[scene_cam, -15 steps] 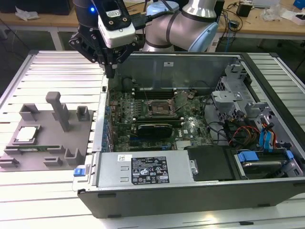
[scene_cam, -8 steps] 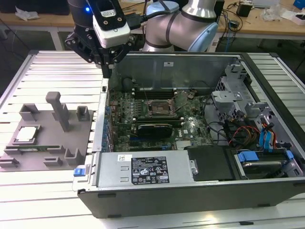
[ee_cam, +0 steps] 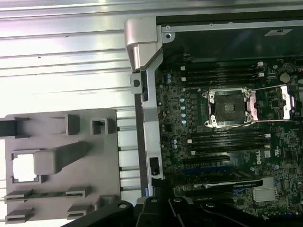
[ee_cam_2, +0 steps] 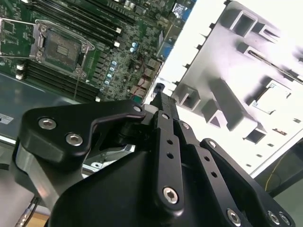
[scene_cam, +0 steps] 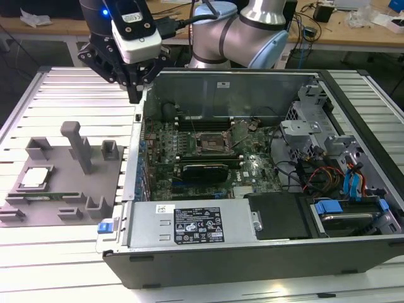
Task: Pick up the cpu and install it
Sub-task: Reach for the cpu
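The cpu (scene_cam: 35, 177) is a small silver square with a pale edge. It lies flat in a recess of the grey holder plate (scene_cam: 60, 161) at the exterior view's left, and looks washed-out white in both wrist views (ee_cam_2: 276, 96) (ee_cam: 23, 169). My gripper (scene_cam: 134, 93) hangs above the case's left wall, well apart from the cpu, fingers shut together on nothing (ee_cam_2: 160, 100). The motherboard socket (scene_cam: 211, 144) stands with its metal frame lifted and nothing in it (ee_cam: 228, 108) (ee_cam_2: 60, 47).
The open computer case (scene_cam: 252, 252) fills the middle and the exterior view's right, with cables, drive cages and a power supply inside. A thin green memory stick (scene_cam: 44, 196) and an upright grey post (scene_cam: 79, 146) sit on the holder plate. Slatted metal table (scene_cam: 63, 88) all around.
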You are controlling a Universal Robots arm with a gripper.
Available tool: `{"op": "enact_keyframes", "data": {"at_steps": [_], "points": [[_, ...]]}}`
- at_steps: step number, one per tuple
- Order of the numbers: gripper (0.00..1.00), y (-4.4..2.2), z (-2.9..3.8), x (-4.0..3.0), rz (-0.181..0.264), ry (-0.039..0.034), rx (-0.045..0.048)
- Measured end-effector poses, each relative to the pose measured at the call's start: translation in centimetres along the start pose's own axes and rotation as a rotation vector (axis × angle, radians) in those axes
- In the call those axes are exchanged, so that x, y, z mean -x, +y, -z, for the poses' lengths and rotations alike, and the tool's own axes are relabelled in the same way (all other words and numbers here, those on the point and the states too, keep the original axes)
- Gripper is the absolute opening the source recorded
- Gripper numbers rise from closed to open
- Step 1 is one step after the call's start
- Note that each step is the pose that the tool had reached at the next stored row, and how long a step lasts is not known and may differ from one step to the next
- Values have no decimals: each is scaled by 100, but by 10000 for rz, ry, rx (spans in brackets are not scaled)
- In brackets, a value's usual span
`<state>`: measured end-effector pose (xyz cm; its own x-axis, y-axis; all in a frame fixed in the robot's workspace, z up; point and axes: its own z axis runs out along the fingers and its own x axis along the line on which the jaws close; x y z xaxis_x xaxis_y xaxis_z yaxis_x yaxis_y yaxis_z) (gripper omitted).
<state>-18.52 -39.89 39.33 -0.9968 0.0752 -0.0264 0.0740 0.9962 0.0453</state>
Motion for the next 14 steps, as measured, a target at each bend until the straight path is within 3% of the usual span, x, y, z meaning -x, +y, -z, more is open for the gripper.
{"op": "enact_keyframes", "data": {"at_steps": [8, 14], "points": [[11, -15, 6, -205, 0, -12, 1], [11, -23, 9, -313, 0, -18, 2]]}}
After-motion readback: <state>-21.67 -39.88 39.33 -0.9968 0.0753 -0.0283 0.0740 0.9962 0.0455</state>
